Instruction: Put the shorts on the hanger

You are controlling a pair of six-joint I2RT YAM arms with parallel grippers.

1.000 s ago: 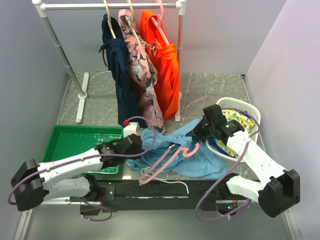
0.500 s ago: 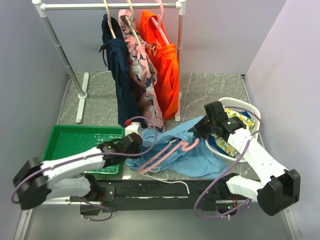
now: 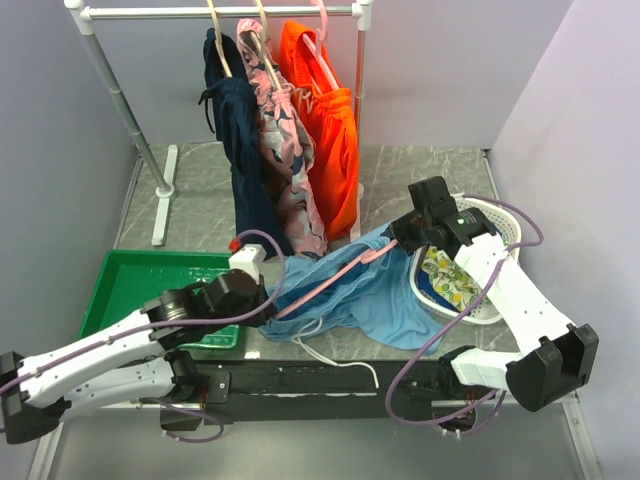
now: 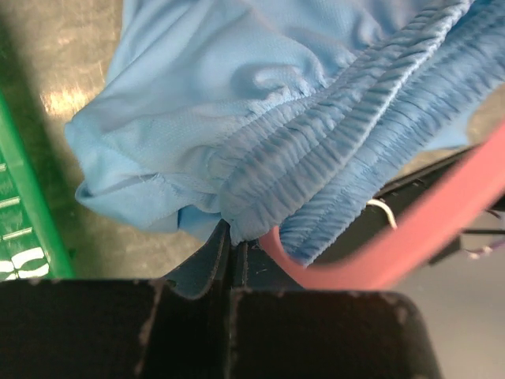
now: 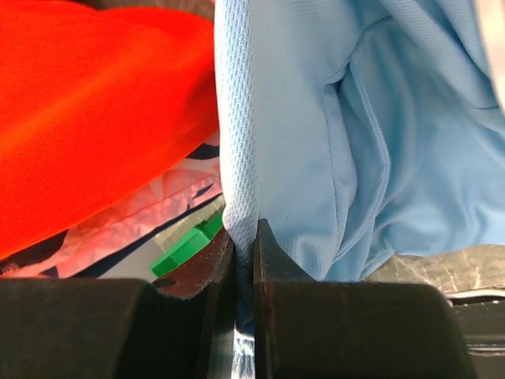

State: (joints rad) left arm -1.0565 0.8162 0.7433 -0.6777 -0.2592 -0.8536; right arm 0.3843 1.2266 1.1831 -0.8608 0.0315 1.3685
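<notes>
The light blue shorts (image 3: 365,295) hang between my two grippers above the table's front middle. My left gripper (image 3: 262,298) is shut on the elastic waistband (image 4: 331,134) at the left end. My right gripper (image 3: 400,238) is shut on a fold of the shorts' fabric (image 5: 237,158) at the right end, beside the basket. The thin pink hanger (image 3: 325,283) runs slantwise along the shorts, partly covered by cloth. One pink bar (image 4: 426,229) passes under the waistband in the left wrist view. Its hook is hidden.
A clothes rack (image 3: 215,12) at the back holds navy shorts (image 3: 240,140), patterned shorts (image 3: 285,160) and orange shorts (image 3: 330,140) on hangers. A green tray (image 3: 140,280) lies front left. A white basket (image 3: 490,215) with patterned cloth stands right. A white cord (image 3: 335,358) trails at the table's front edge.
Both grippers have risen, lifting the shorts partly off the table. The right gripper moved back toward the rack. The hanger, earlier lying on the shorts, is now lifted with them.
</notes>
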